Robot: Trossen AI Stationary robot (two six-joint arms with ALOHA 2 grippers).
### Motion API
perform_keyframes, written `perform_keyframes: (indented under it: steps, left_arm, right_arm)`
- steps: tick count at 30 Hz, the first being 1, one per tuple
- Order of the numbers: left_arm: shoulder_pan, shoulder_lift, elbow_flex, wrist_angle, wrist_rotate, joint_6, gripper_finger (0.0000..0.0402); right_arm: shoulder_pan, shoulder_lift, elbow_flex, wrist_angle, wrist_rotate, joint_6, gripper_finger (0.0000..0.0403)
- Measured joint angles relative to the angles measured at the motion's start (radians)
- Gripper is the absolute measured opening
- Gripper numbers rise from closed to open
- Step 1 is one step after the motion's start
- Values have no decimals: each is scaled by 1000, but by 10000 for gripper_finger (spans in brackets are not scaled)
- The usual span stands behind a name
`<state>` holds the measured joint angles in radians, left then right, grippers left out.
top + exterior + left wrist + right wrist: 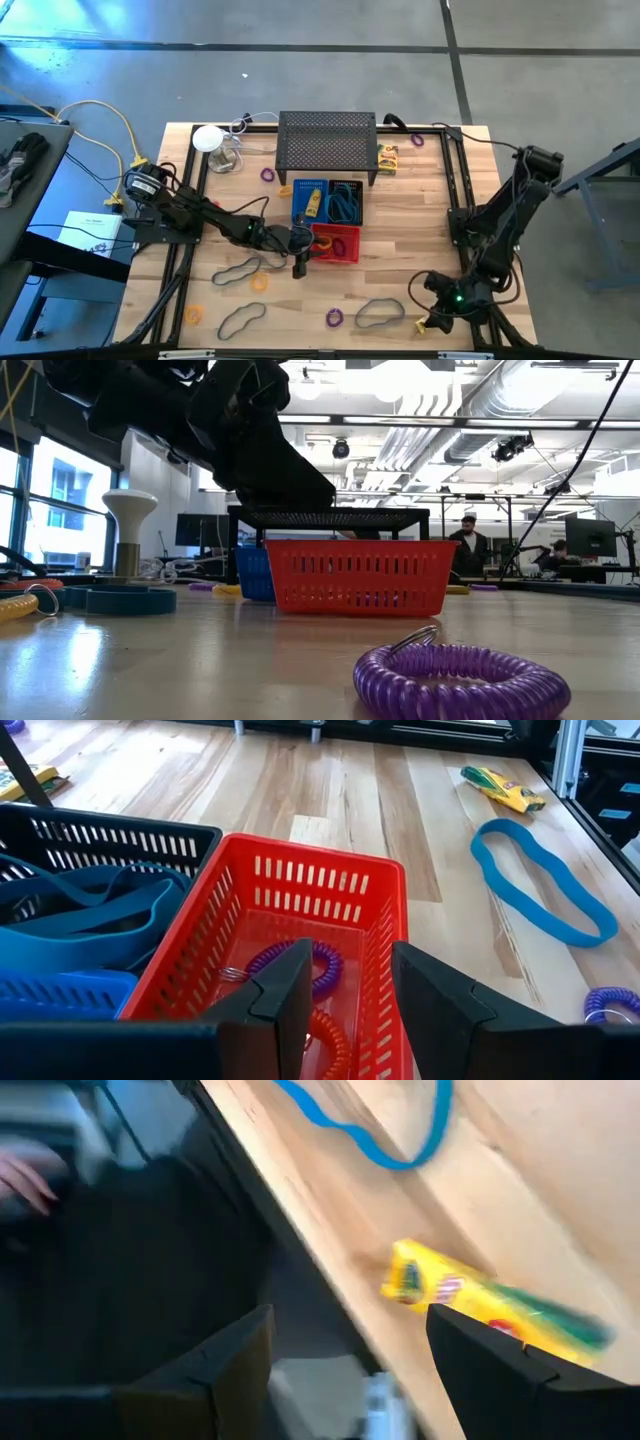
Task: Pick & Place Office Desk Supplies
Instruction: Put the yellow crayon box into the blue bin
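Nearest the front edge of the counter (420, 200) lie a purple coil ring (334, 318) and two dark looped cords (242, 318), (380, 313), with a third cord (237, 270) and two orange rings (194, 315), (260, 283) a little farther in. At the front right corner the right end effector (345, 1370) hangs over the counter's edge, its fingers spread wide and holding nothing; a yellow printed box (470, 1302) lies just beyond them, apart from both.

Mid-counter, the left end effector (350, 982) hovers over the red bin (300, 910), its fingers partly open and empty. Inside the bin lie one purple ring (320, 965) and one orange ring (325, 1030). The black bin (90, 835) beside it holds blue bands (80, 910).

Farthest back stand the blue bin (310, 198), the black mesh rack (328, 140) and another yellow box (387, 158).
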<state>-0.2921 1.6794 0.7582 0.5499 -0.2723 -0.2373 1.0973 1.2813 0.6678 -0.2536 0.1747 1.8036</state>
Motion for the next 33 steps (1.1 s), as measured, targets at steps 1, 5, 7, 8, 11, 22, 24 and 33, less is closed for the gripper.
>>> perform_keyframes:
  steps: [1, 5, 7, 8, 11, 22, 24, 33]
  left_arm:
    - [0, 0, 0, 0, 0, 4, 134]
    - [0, 0, 0, 0, 0, 13, 134]
    - [0, 0, 0, 0, 0, 13, 134]
    - [0, 0, 0, 0, 0, 13, 134]
    - [0, 0, 0, 0, 0, 13, 134]
    - [14, 0, 0, -7, 0, 15, 134]
    - [22, 0, 0, -6, 5, 35, 134]
    - [36, 0, 0, -5, 9, 90, 134]
  right_arm:
    - [4, 4, 0, -11, -8, -30, 250]
    - [10, 16, -1, -10, 3, -49, 250]
    - [9, 22, -1, -7, 41, -45, 250]
    - [8, 23, -1, -2, 46, -42, 250]
    - [0, 22, -1, -8, -22, -53, 250]
    - [-45, 24, 179, -285, 32, -78, 250]
    - [-44, 59, 298, -423, 44, -91, 250]
    - [-69, 435, 814, -1199, -82, -59, 250]
